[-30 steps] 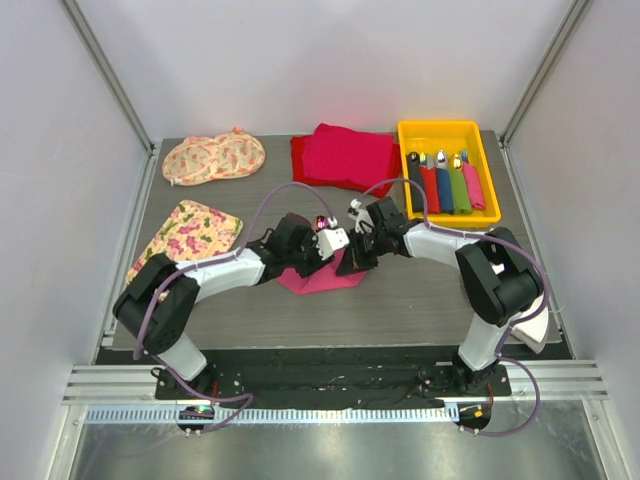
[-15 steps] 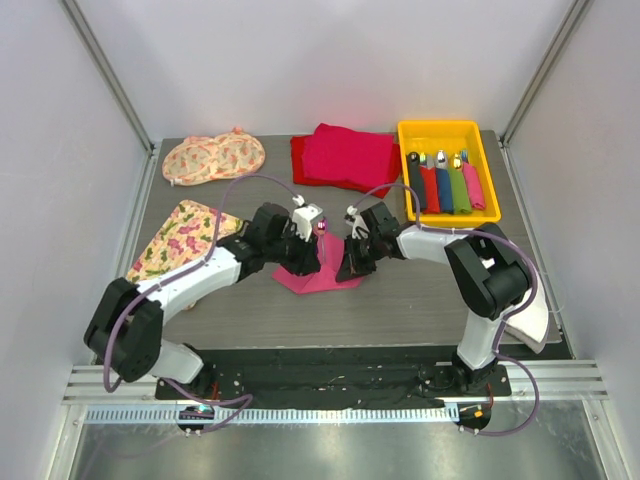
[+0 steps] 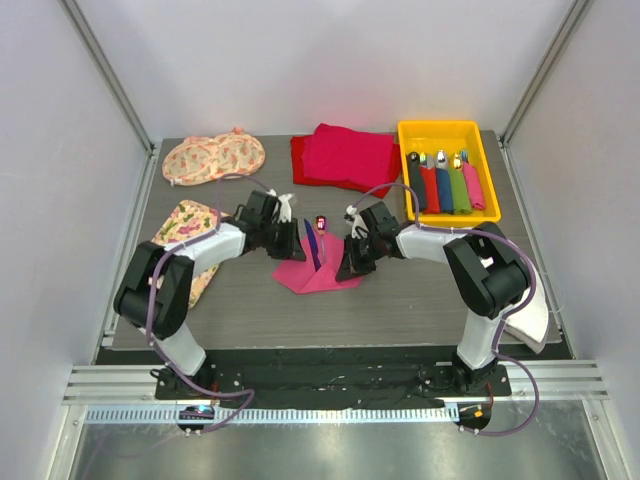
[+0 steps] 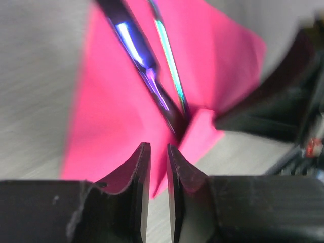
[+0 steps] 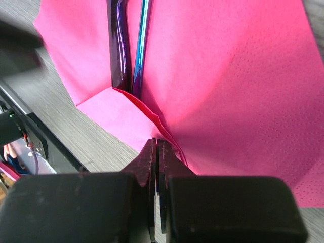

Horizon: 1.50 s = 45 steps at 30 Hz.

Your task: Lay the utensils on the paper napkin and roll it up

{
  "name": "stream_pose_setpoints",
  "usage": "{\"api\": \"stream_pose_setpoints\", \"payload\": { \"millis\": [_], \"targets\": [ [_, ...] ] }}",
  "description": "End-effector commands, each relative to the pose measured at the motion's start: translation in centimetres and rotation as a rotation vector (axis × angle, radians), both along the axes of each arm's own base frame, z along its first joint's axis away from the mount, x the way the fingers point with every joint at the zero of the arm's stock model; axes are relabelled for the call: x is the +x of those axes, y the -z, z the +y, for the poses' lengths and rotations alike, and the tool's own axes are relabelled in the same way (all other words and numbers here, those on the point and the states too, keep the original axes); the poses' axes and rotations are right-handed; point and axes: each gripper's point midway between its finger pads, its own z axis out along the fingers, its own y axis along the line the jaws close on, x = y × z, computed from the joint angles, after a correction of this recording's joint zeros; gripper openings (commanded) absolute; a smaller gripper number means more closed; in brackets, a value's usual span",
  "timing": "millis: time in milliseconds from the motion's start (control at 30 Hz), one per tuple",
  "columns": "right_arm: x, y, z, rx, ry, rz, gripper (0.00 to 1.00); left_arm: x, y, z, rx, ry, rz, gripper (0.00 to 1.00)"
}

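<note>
Pink-magenta paper: the thin square paper napkin (image 3: 322, 275) lies mid-table on the grey wood-grain table (image 3: 420, 300), between the 2 arms. 2 slim utensils (image 3: 313, 246) with dark blue-purple handles lie side by side on it. 1 napkin corner is folded over the utensil ends nearer the right gripper (image 5: 157, 146). Right gripper: fingers pressed together, pinching the napkin's folded edge. Left gripper (image 4: 158, 152): fingers nearly together with a narrow slit between them and nothing in it. It sits at the napkin's left edge; I cannot tell whether it touches. A yellow plastic tray (image 3: 438, 126) of rolled bundles stands well apart, far right.
</note>
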Motion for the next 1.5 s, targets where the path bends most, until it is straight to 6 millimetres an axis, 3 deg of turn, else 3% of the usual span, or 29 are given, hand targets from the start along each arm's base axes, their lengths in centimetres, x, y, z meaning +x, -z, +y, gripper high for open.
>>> {"api": "stream_pose_setpoints", "payload": {
  "millis": [0,133,300,900,1467],
  "targets": [
    [1.2,-0.7,0.5,0.002,-0.008,-0.051,0.01,5.3,-1.9,1.4,0.127,-0.156,-0.032,0.22],
    [1.2,-0.7,0.5,-0.002,-0.005,-0.053,0.01,7.0,-1.1,3.2,0.289,-0.274,-0.014,0.23],
    [1.2,-0.6,0.5,-0.005,-0.006,-0.055,0.01,7.4,0.2,4.2,0.41,-0.342,0.024,0.18],
    [1.2,-0.4,0.5,-0.012,-0.004,-0.052,0.01,8.2,0.9,1.2,0.422,-0.31,0.014,0.24],
    [1.1,-0.2,0.3,-0.016,-0.007,-0.054,0.01,8.4,3.1,0.5,0.425,-0.292,0.054,0.25]
  ]
}}
